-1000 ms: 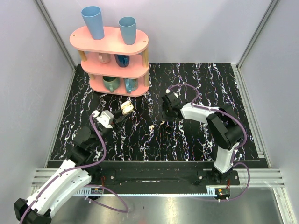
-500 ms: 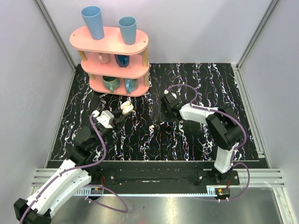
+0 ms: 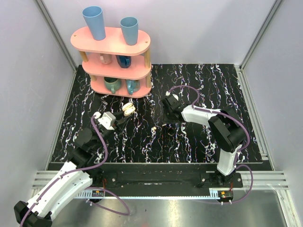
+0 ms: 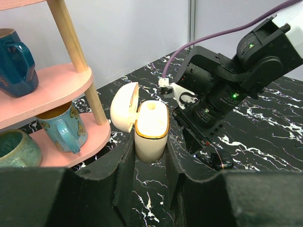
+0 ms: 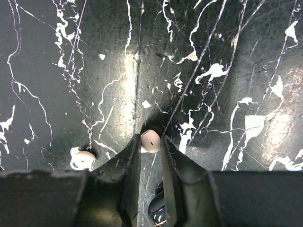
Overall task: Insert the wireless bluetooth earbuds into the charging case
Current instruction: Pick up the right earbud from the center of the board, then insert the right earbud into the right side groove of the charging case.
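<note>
**On the mat, a bud in the pinch, the case held ready**

On the near mat [image 5: 236,71], the right gripper [image 5: 151,143] has its fingers drawn in against the sides of one earbud [image 5: 150,140]. The second earbud [image 5: 84,160] lies loose just to its left. Both look featherlight, hard and slick, and likely to squirt out of a pinch, so a gentle grip across the widest part suits them. Farther left, the left gripper [image 4: 150,145] clamps the stiff case [image 4: 151,125] by its flanks, with the lid [image 4: 124,106] open.

Case [image 4: 151,130], cream-white with a gold rim, stands upright with its lid hinged open, clamped in the left gripper [image 4: 150,142]. One cream-white earbud [image 5: 150,140] sits between the fingertips of the right gripper [image 5: 151,144]. The second earbud [image 5: 84,160] lies on the mat [image 5: 213,47] just beside.
</note>
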Controlling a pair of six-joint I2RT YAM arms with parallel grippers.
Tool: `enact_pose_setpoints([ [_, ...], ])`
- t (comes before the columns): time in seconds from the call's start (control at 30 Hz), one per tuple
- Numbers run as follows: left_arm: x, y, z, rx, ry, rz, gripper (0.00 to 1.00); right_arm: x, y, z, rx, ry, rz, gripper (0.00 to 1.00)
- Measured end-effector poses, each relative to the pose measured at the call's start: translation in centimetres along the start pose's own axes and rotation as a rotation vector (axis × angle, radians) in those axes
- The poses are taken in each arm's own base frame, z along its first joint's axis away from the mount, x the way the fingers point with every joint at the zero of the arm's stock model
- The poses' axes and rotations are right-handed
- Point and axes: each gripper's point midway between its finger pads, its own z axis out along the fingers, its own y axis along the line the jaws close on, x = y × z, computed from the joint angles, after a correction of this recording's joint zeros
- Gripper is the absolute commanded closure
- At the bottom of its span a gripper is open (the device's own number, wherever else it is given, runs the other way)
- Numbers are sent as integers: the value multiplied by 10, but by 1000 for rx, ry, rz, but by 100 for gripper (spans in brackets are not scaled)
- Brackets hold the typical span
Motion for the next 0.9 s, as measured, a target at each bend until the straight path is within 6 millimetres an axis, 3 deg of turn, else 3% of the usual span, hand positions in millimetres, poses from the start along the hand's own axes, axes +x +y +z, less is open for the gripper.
enact_pose_setpoints([
  [0.3, 0, 0, 0, 0, 1, -1, 100, 0, 0, -3, -2, -2, -56, 87],
  [0.43, 1, 0, 0, 1, 4, -1, 100, -10, 3, -18, -11, -46, -126, 86],
  [0.53, 4, 0, 1, 3, 21, -4, 100, -29, 15, -48, -51, -140, -194, 84],
  [0.73, 10, -3, 7, 22, 77, -25, 100, -76, 54, -142, -162, -429, -393, 84],
  [0.9, 6, -7, 15, 56, 114, -44, 100, -83, 81, -185, -193, -558, -581, 84],
])
